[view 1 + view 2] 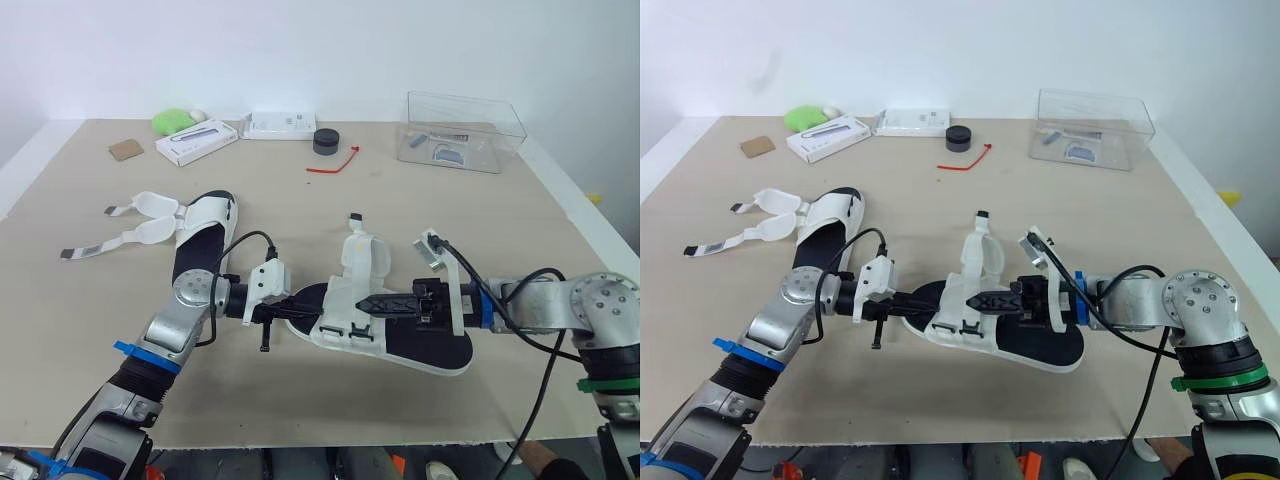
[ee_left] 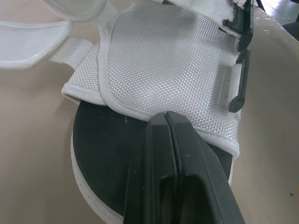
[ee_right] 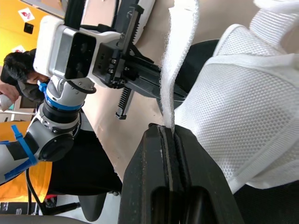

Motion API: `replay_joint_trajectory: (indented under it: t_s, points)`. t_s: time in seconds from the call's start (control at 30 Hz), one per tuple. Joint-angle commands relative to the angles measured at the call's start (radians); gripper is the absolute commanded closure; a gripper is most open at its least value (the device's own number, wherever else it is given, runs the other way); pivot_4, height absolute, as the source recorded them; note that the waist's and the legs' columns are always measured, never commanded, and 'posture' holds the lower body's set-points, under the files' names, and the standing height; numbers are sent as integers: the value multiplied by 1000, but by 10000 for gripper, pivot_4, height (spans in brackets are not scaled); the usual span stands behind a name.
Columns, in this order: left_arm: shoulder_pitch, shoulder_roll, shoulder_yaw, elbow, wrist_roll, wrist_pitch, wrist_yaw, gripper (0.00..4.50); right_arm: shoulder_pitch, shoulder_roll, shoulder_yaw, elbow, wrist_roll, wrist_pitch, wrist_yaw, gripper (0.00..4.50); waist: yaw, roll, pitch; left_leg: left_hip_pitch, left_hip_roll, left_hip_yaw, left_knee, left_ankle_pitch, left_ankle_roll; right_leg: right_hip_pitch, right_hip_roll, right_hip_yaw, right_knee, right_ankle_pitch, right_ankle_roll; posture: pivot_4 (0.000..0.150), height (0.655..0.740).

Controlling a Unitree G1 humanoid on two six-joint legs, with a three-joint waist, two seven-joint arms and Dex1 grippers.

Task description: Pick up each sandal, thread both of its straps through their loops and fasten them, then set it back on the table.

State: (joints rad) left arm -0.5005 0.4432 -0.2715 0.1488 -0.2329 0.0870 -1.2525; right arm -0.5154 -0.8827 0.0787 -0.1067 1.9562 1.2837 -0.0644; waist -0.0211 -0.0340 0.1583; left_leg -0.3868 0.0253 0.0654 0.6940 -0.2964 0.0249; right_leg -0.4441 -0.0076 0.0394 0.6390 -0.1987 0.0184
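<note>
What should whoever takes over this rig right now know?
Left gripper: shut, tip at the edge of the near sandal's white upper, gripping nothing I can see.
Right gripper: shut on one strap of that sandal.
The near sandal lies on the table between the grippers. The far sandal lies further back on the robot's left, its straps loose and spread flat.
Done: nothing visibly fastened.
Left: thread and fasten both straps on each sandal, then set each down.

No legible text, brand, label or number anywhere; print on the white boxes (image 1: 196,141) (image 1: 280,124) too small.
</note>
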Motion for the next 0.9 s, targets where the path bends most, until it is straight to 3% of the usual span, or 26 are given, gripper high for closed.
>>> replay_joint_trajectory:
  t_s: [0.03,0.9]
  points:
    - [-7,1,-6,12,13,-7,2,45000,10,-29,-3,-42,16,1,9,44330,0,0,0,0,0,0,0,0,0,0,0,0,0,0,0,1500,7400]
    - [-9,-6,-13,26,30,-30,13,45000,41,-95,44,-165,16,-72,-19,44330,0,0,0,0,0,0,0,0,1,0,0,0,-1,0,0,1500,7400]
